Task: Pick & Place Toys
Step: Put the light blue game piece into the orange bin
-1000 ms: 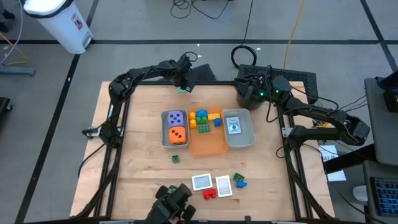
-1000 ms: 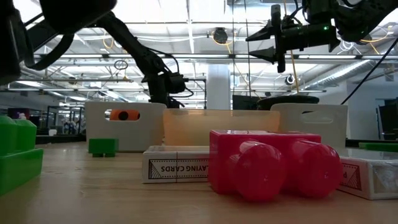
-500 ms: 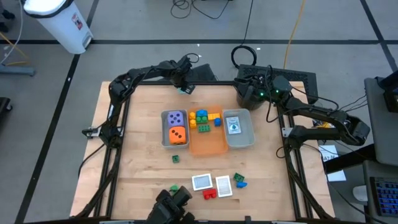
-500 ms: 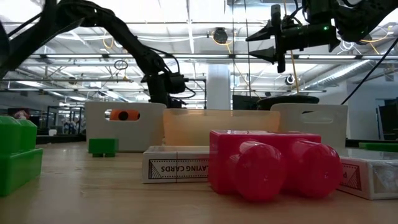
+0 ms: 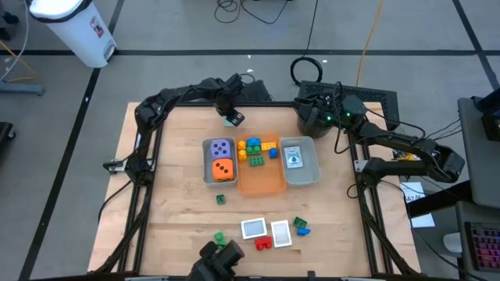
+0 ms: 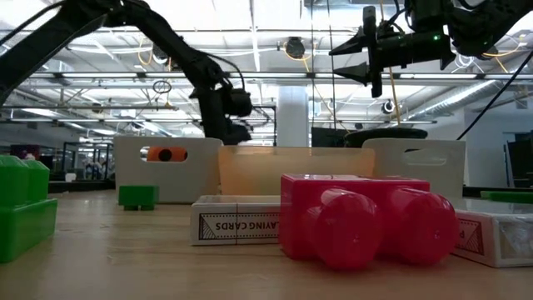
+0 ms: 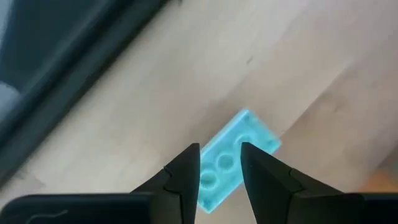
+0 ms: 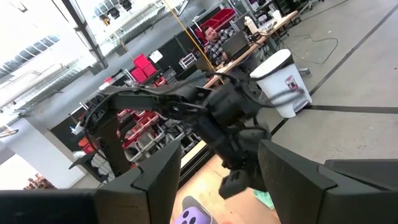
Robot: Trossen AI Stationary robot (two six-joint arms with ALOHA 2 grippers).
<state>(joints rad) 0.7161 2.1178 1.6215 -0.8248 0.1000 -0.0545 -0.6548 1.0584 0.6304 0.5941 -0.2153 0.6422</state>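
So: left gripper (image 5: 232, 115) sits at about 12 o'clock on the wooden table (image 5: 164, 195), just past the far end of the trays, fingers (image 7: 186, 171) part open just over a light-blue brick (image 7: 233, 155), lined up across its narrow side, likely so it drops clean into a tray. Right gripper (image 6: 354, 58) hangs high off the 1 o'clock corner, jaws partly apart, nothing in them, parked out of the way. Sorting looks by type: purple die (image 5: 222, 147) and orange die (image 5: 223, 168) in the grey tray (image 5: 207, 162), bricks (image 5: 254, 149) in the far end of the orange tray (image 5: 262, 184), one card (image 5: 294, 157) in the right grey tray (image 5: 308, 173). Still loose around 6 o'clock: two cards (image 5: 253, 228), red brick (image 5: 264, 243), green-and-blue bricks (image 5: 301, 226), green brick (image 5: 219, 236); another small green brick (image 5: 221, 199) sits nearer centre. Plain wood top on a dark frame. Room: grey floor with cables, white bin (image 5: 78, 27) off the 10 o'clock corner, open workshop with shelving and a person at a desk (image 8: 217, 38) far off.
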